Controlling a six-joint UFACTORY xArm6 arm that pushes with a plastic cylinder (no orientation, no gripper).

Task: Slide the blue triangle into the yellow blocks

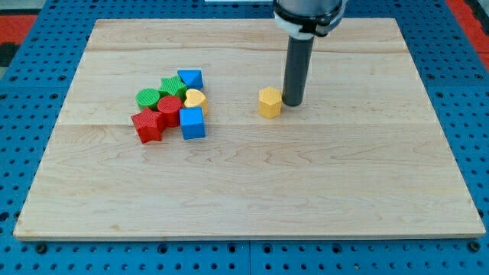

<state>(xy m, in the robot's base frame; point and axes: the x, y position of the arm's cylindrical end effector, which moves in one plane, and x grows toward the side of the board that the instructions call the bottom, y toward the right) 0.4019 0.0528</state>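
Note:
My tip (293,103) rests on the board just to the right of a yellow hexagon block (269,101), touching it or nearly so. To the left lies a tight cluster of blocks. A blue block (189,79), apparently the triangle, sits at the cluster's top right. Just below it is a yellow heart block (195,100). A blue cube (192,122) sits at the cluster's bottom right. The tip is well to the right of the cluster and apart from both blue blocks.
The cluster also holds a green block (172,85), a green cylinder (147,98), a red block (170,107) and a red star (147,125). The wooden board (306,191) lies on a blue perforated table (474,114).

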